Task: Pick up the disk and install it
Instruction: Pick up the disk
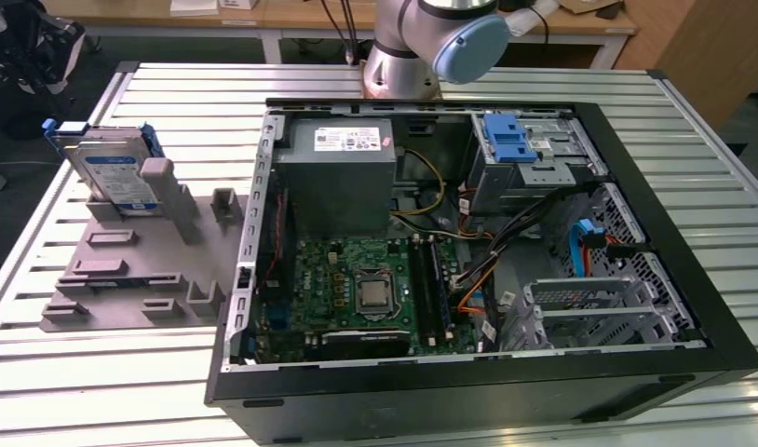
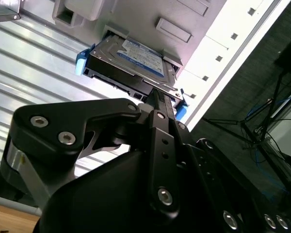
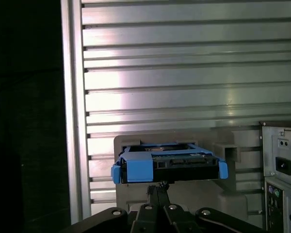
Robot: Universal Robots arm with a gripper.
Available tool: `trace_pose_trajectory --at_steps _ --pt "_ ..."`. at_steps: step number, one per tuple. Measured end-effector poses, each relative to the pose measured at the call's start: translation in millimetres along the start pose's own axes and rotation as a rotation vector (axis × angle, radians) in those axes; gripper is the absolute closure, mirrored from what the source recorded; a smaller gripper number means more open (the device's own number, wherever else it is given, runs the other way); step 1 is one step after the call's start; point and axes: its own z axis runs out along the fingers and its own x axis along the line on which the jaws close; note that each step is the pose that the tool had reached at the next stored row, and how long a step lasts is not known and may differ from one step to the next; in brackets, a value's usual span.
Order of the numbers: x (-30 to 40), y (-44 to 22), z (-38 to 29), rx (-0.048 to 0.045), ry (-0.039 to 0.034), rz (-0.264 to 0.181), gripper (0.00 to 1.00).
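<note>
Approach step, by my reading: the black pincer (image 3: pixel 157 188), jaws narrow and holding nothing, points at the silver hard disk in its blue plastic frame (image 3: pixel 167 162). The disk stands ahead of the pincer in a grey moulded holder (image 3: pixel 223 199) on the ribbed metal desk (image 3: pixel 184 73). A grasp would call for wider jaws, squared to the disk's edges.

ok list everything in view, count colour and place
table: one, silver slats, under everything
case: one, black, open, on the table
power supply: one, grey, inside the case
motherboard: one, green, inside the case
drive cage: one, metal, blue latch, inside the case
fixture: one, grey, beside the case, exterior view's left
disk: one, silver in a blue carrier, upright in the fixture
arm: one, grey and blue, beyond the case
gripper: one, black, shut, short of the disk
</note>
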Motion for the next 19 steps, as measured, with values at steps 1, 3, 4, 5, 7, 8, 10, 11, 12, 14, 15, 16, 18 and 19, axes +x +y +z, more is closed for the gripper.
trace_pose_trajectory --at_steps 1,3,4,5,7,8,10,11,12,14,15,16,18,19 --pt "0.0 0.0 0.0 -0.0001 0.0000 -0.002 0.89" --pt "0.0 0.0 0.0 -0.0001 0.0001 -0.005 0.89" --pt "0.0 0.0 0.0 -0.0002 0.0001 -0.007 0.89" --pt "0.0 0.0 0.0 -0.0002 0.0001 -0.008 0.89" --pt "0.0 0.0 0.0 -0.0003 0.0002 -0.011 0.89" --pt "0.0 0.0 0.0 -0.0003 0.0002 -0.013 0.89" --pt "0.0 0.0 0.0 -0.0004 0.0002 -0.015 0.89" --pt "0.0 0.0 0.0 -0.0004 0.0003 -0.016 0.89" --pt "0.0 0.0 0.0 -0.0004 0.0003 -0.018 0.89" --pt "0.0 0.0 0.0 -0.0005 0.0004 -0.020 0.89" --pt "0.0 0.0 0.0 -0.0005 0.0004 -0.022 0.89" --pt "0.0 0.0 0.0 -0.0005 0.0004 -0.023 0.89" --pt "0.0 0.0 0.0 -0.0006 0.0004 -0.026 0.89" --pt "0.0 0.0 0.0 -0.0007 0.0004 -0.027 0.89"
